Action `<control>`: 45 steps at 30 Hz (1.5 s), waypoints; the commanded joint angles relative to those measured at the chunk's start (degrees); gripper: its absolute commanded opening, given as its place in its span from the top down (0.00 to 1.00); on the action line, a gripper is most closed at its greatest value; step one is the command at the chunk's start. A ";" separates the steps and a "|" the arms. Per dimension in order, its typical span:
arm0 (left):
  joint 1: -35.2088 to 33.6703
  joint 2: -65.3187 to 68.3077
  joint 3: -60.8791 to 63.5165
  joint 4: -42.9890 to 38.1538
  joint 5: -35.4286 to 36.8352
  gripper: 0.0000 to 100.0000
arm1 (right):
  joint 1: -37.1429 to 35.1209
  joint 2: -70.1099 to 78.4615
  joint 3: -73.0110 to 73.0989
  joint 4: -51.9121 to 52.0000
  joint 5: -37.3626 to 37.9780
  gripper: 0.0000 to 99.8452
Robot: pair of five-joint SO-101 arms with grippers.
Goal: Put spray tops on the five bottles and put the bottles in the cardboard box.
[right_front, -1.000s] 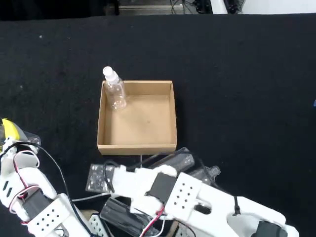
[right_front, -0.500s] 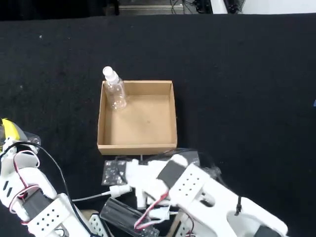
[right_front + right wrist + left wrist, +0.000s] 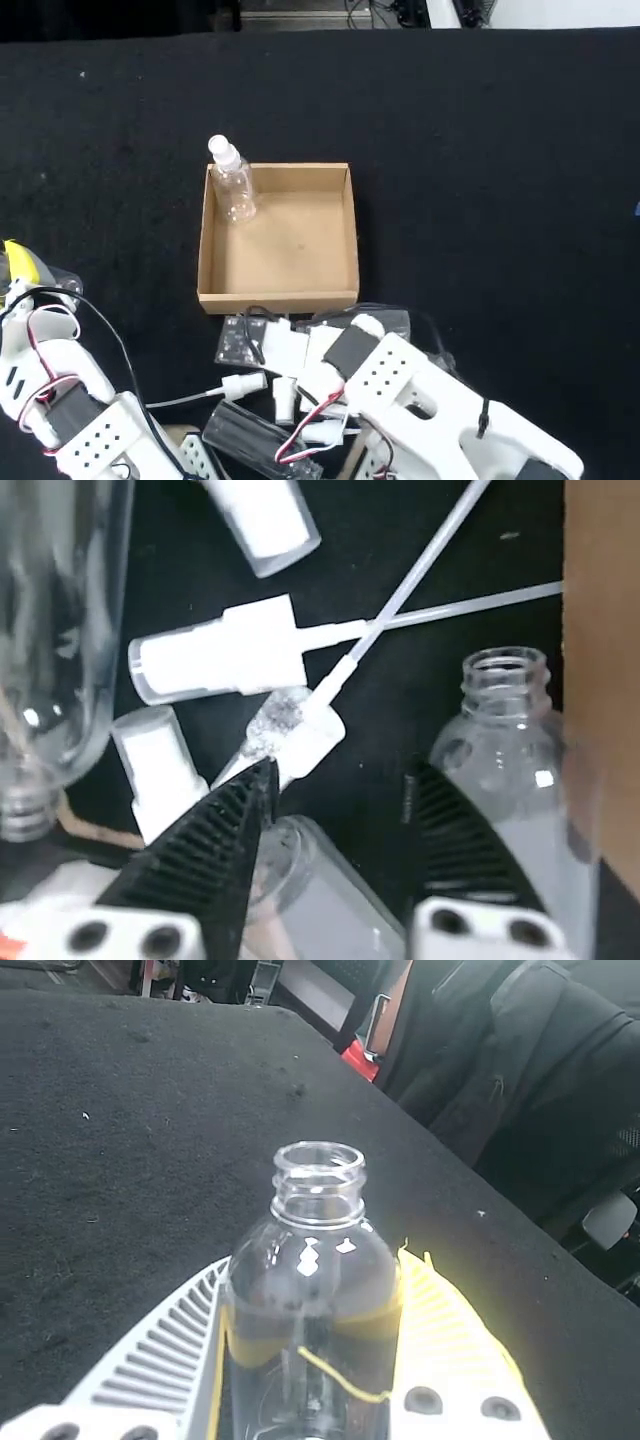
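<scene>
The cardboard box (image 3: 278,296) stands open near the middle of the black table (image 3: 480,150). One capped bottle (image 3: 232,185), with its spray top already on, stands upright in the far left corner of the box. The left arm is at the near left corner of the table. The left gripper (image 3: 315,1260) is clamped on a clear bottle without top (image 3: 312,1290); its yellow-taped fingers (image 3: 440,1330) press on both sides of the body, and the open neck points away from the wrist. The right arm lies along the near edge of the table, and the right gripper (image 3: 338,778) is just in front of the near wall of the box, over a heap of loose parts. Its jaws stand apart and hold nothing. Between them lies one tilted spray top (image 3: 295,738), very near to the tip of one finger; I cannot tell if it touches. Its thin tube crosses the tube of a second spray top (image 3: 225,663) beside it. A third spray top (image 3: 160,765) lies next to the same finger. An uncapped bottle (image 3: 505,750) is just beside the box wall, near the other finger. Another clear bottle (image 3: 255,437) lies on its side at the near edge of the table.
</scene>
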 commanded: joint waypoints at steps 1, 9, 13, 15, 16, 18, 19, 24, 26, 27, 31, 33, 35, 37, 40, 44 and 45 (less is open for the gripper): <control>0.04 -0.97 0.92 -1.23 0.18 0.97 | -1.93 0.48 -1.27 -2.99 -7.12 0.76; 0.04 -0.97 0.92 -1.23 0.18 0.97 | -7.03 0.57 -0.22 -4.75 -13.45 0.76; 0.04 -0.97 0.92 -1.23 0.18 0.97 | -7.12 0.57 2.77 -8.62 -13.45 0.76; 0.04 -0.97 0.92 -1.23 0.18 0.97 | -7.03 0.57 2.95 -8.79 -13.45 0.76; 0.04 -0.97 0.92 -1.23 0.18 0.97 | -6.95 0.57 2.95 -8.79 -13.45 0.76; 0.04 -0.97 0.92 -1.23 0.18 0.97 | -6.95 0.57 2.95 -8.88 -13.45 0.79; 0.04 -0.97 0.92 -1.23 0.18 0.97 | -6.95 0.57 2.95 -8.97 -13.27 0.82; 0.04 -0.97 0.92 -1.23 0.18 0.97 | -6.95 0.57 2.95 -8.97 -12.92 0.86; 0.04 -0.97 0.92 -1.23 0.18 0.97 | -6.86 1.80 2.59 -9.05 -12.92 0.82; 0.04 -0.97 0.92 -1.23 0.18 0.97 | -6.86 3.12 1.89 -9.05 -13.01 0.81; 0.04 -0.97 0.92 -1.23 0.18 0.97 | -6.86 13.58 -2.42 -8.97 -13.45 0.80; 0.04 -0.97 0.92 -1.23 0.18 0.97 | -7.03 20.18 -4.88 -8.97 -14.07 0.80; 0.04 -1.05 0.92 -1.23 0.18 0.97 | -7.21 25.36 -6.90 -9.05 -16.44 0.80; 0.04 -1.05 0.92 -1.23 0.18 0.97 | -7.21 27.82 -7.87 -9.05 -17.32 0.80; 0.04 -1.05 0.92 -1.23 0.18 0.97 | -7.21 27.21 -7.87 -9.05 -17.49 0.83; 0.04 -1.05 0.92 -1.23 0.18 0.97 | -7.03 22.90 -7.87 -9.05 -16.35 0.96; 0.04 -1.05 0.92 -1.23 0.18 0.97 | -7.12 21.41 -7.87 -8.53 -13.98 0.99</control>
